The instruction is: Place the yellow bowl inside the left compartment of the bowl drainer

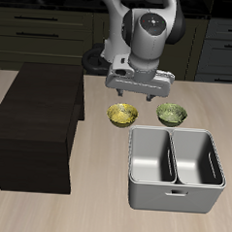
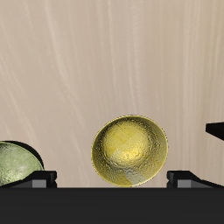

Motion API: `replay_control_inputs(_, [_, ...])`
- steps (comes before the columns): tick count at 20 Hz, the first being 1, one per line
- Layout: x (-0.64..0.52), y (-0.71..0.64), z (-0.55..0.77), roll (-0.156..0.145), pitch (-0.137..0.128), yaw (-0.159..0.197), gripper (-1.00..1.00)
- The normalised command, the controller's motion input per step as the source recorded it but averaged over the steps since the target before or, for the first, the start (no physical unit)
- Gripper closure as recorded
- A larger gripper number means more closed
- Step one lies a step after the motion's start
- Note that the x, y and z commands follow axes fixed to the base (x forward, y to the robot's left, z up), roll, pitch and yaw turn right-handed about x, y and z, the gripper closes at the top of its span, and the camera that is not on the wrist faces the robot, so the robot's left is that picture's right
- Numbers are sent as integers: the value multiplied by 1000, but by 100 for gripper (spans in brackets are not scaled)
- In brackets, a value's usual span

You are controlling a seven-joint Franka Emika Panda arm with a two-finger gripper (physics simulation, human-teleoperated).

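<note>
The yellow bowl [image 1: 122,114] sits upright on the wooden table, glossy and mottled, just behind the bowl drainer [image 1: 176,168]. The drainer is a grey metal tub with two deep wells side by side, both empty. My gripper [image 1: 139,96] hovers above the table behind the bowls, roughly in line with the yellow one and well clear of both. In the wrist view the yellow bowl [image 2: 129,150] lies below and between my spread fingertips [image 2: 39,178], untouched. The gripper [image 2: 114,178] is open and holds nothing.
A like-sized greener bowl [image 1: 172,114] stands beside the yellow one; its edge shows as the greener bowl [image 2: 16,164] in the wrist view. A large dark cabinet block [image 1: 40,123] stands on the table on the yellow bowl's other side, its corner [image 2: 215,129] visible.
</note>
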Motion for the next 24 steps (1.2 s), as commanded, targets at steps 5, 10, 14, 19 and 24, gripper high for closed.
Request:
replay_control_inputs(5, [-35,149,-298,34,58,-41,-100])
replay_control_inputs(10, [-6,26,-241,-2,26,-7,-100])
replay_control_inputs(14, [-2,-15,-245,-1,38,-13,-100])
replay_control_inputs(19, [-52,37,-159,6,9,-5,-100])
replay_control_inputs(24, [-52,72,-130,11,2,-8,-100])
